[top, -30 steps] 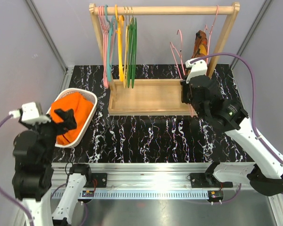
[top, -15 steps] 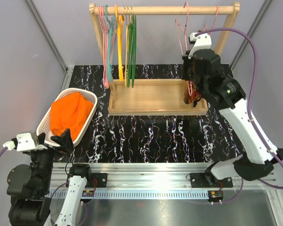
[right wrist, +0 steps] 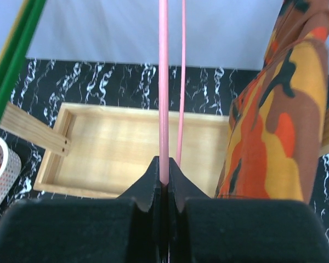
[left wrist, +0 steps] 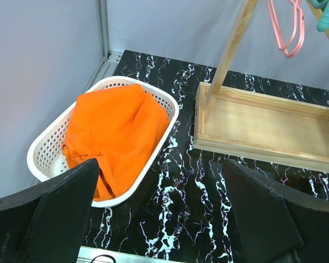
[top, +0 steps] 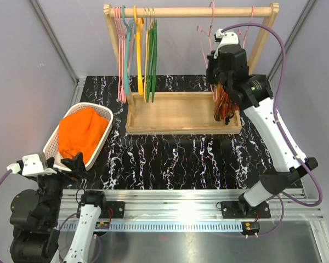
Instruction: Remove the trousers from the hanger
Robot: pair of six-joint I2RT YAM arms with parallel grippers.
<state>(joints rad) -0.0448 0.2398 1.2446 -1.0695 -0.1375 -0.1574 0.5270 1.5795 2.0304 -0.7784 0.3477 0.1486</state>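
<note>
At the right end of the wooden rack (top: 192,11), the right gripper (right wrist: 163,171) is clamped on the pink hanger (right wrist: 163,82), with the patterned garment (right wrist: 268,120) just beside it. The trousers (left wrist: 118,131) lie in the white basket (left wrist: 170,107). The left gripper (top: 72,164) is near the basket, jaws wide apart and empty.

A desk (top: 170,159) topped in black marble pattern with white veins is enclosed by plain pale grey walls (top: 22,71) on the left, right and far sides. Slanted aluminium posts (top: 54,41) are seen at the far left corner and along the right wall. A wooden rack (top: 181,11) with a round top bar and a shallow tray (top: 170,112) as its base is set at the far middle of the desk. A ribbed metal rail (top: 175,211) is fixed along the near edge, with a shiny steel sheet (top: 181,246) below it. Soft, even light is cast, and a glare is reflected on the rail.
</note>
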